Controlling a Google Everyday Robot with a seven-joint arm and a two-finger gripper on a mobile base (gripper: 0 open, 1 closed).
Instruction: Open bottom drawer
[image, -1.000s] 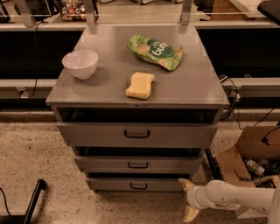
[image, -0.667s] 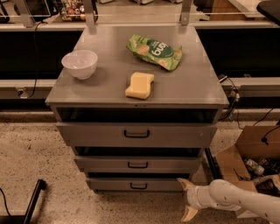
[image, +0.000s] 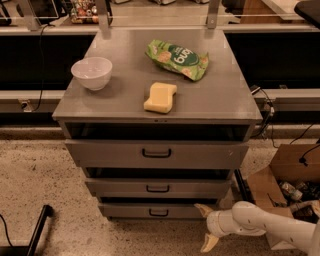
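Jaws wide apart on the gripper, nothing between them: one cream fingertip up by the right end of the bottom drawer, the other lower, near the floor. Cannot tell whether the upper tip touches the drawer front or only sits just beside it.

Far left, a black bar on the speckled floor, cut off by the lower edge. On top of the grey cabinet, in plain sight: white bowl, yellow sponge, green snack bag. Below, three drawer fronts with dark gaps above each, insides hidden. Bottom drawer lowest, short grey front, small black loop handle at the middle; hard to judge whether shut flush or slightly out.

Right of that front, gripper low down, fingers pointing left toward the cabinet. White arm slanting off toward the lower right corner, cut off there. Behind it, an open cardboard box, contents too dim to name.
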